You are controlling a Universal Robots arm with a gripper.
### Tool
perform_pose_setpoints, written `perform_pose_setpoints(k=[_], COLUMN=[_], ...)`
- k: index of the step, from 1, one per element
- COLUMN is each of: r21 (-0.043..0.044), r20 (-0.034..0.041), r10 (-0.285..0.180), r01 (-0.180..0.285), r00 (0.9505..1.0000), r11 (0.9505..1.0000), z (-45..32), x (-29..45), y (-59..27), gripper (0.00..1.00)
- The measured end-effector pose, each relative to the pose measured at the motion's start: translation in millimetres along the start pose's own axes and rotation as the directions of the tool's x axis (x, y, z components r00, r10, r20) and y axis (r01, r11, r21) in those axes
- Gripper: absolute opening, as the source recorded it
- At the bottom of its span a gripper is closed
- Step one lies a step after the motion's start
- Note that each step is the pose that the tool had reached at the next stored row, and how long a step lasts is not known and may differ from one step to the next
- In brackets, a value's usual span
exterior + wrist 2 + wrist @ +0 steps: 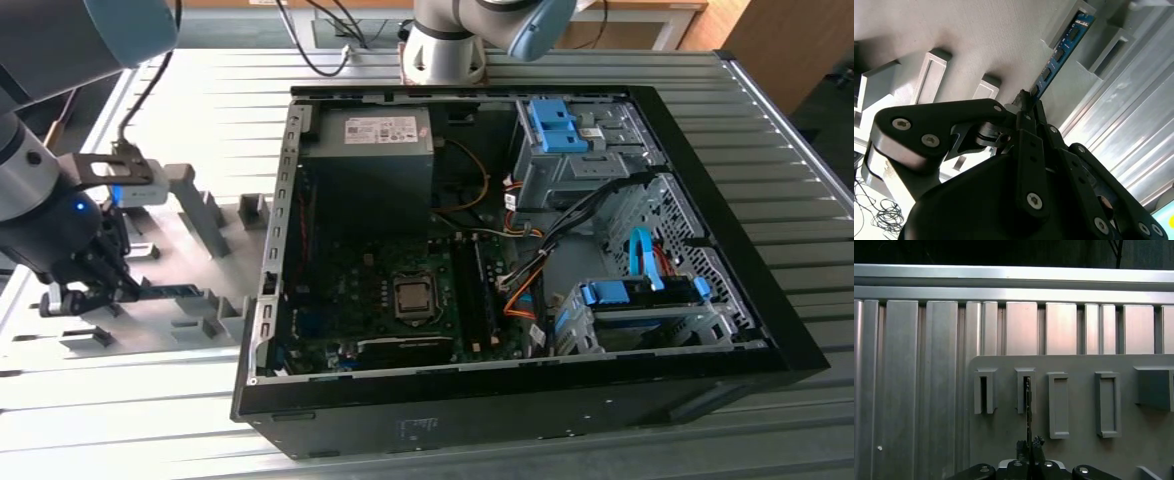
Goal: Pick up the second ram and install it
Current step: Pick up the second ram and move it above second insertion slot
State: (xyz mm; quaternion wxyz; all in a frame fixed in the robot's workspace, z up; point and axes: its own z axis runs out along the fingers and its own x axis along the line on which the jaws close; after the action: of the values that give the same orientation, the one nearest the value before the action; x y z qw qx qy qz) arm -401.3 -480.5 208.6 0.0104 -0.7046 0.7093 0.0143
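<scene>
One downward-pointing end effector (1027,103) grips the second ram (1059,54).

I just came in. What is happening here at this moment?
One robot arm is working beside an open computer case. Its gripper is shut on the second ram, a thin blue stick, over the grey fixture on the exterior view's left of the case. The stick is not in the motherboard yet. Whether it is clear of the fixture, I cannot tell.
</scene>
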Motion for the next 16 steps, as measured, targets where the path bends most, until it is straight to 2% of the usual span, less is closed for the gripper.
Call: perform_pose_setpoints(k=[16], r21=[0.0002], r20=[0.0001], r10=[0.000], r01=[0.000], r00=[1.0000], r11=[1.0000], z=[-7.3], x=[-0.3], y=[0.0], gripper=[0.14])
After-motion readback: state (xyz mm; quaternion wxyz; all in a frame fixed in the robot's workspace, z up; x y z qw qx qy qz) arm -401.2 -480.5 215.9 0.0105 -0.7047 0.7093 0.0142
